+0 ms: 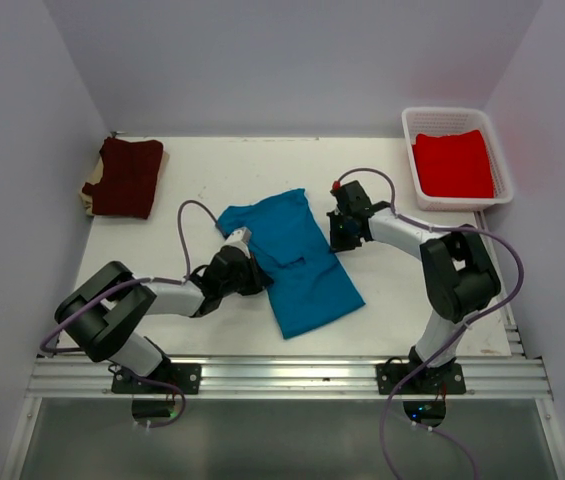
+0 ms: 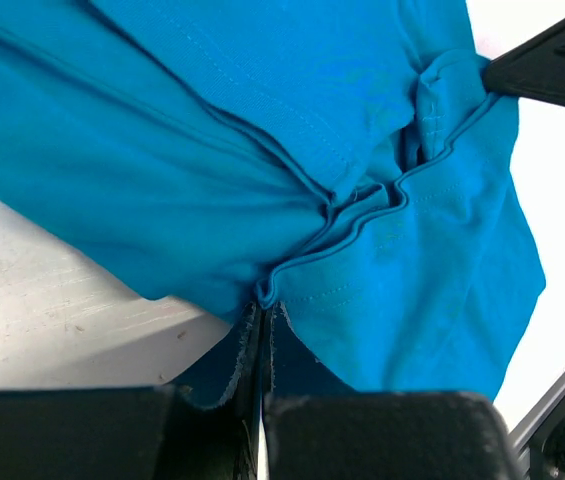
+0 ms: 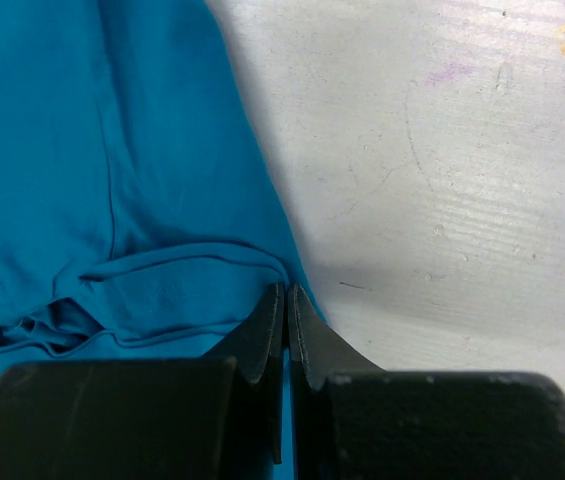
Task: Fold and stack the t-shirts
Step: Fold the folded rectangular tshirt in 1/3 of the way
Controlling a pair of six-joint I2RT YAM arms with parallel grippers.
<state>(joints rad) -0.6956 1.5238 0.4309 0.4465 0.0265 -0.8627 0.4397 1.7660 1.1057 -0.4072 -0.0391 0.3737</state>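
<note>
Mid-fold on the teal-blue t-shirt, spread rumpled and askew at the middle of the bench, between the two arms. Pinched at its left edge by the left end effector, clenched on a bunch of gathered folds. Pinched at its right edge, up near the sleeve, by the right end effector, likewise clenched on a thin tuck of cloth.

Folding of this garment judged partly done, the cloth already in a long, narrow shape.

Next move, by the look of it: opening both end effectors and letting go of the cloth.

All round, pale lilac walls on three sides, over a white, scuffed bench top. At far right, a white mesh basket holding the red t-shirt. At far left, the maroon t-shirt, folded small, well apart from the work.
</note>
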